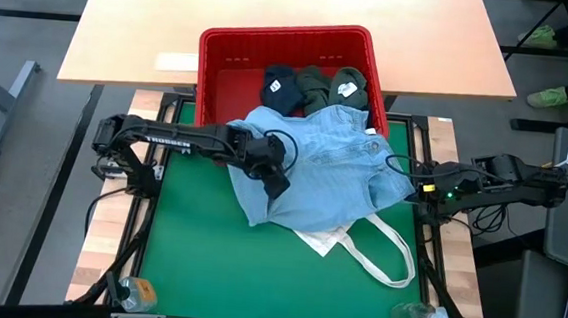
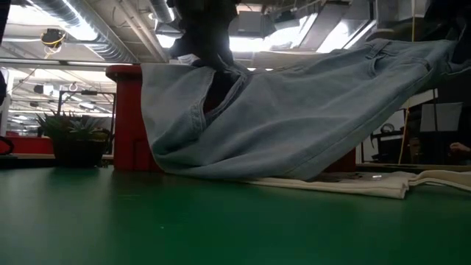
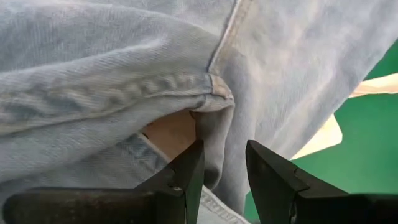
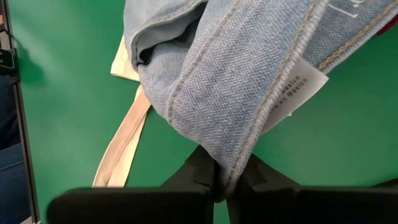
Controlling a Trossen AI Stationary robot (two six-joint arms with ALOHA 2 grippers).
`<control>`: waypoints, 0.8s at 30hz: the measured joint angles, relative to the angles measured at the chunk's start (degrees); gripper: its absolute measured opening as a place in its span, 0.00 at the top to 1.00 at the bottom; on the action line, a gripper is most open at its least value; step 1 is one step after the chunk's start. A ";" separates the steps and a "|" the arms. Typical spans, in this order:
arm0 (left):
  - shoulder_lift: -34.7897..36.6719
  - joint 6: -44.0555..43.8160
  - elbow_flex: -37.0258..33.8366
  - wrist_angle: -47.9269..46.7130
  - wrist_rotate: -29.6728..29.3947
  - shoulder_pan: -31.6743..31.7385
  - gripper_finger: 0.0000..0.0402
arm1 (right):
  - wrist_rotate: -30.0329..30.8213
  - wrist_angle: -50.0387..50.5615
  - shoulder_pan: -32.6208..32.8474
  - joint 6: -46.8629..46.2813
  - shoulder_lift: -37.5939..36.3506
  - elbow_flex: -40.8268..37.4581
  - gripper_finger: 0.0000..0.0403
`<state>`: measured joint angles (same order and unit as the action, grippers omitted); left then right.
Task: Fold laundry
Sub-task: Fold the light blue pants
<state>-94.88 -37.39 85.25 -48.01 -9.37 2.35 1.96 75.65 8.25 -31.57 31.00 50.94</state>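
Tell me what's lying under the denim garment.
A white tote bag lies on the green mat under the light blue denim garment; one corner and its long handles stick out. The rest is covered.
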 joint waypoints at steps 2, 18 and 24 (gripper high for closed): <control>0.41 0.00 0.00 -0.26 0.04 0.00 0.72 | 0.02 -0.01 0.00 -0.01 0.00 0.00 0.96; 7.81 0.02 0.00 -10.29 -6.33 3.31 0.72 | 0.21 -0.08 -0.02 -0.09 -0.02 -0.02 0.96; 7.90 0.04 0.00 -13.88 -10.00 4.05 0.72 | 0.22 -0.09 -0.01 -0.09 -0.02 -0.02 0.96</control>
<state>-86.98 -37.34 85.25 -61.89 -19.36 6.40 2.17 75.56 8.24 -31.66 30.98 50.92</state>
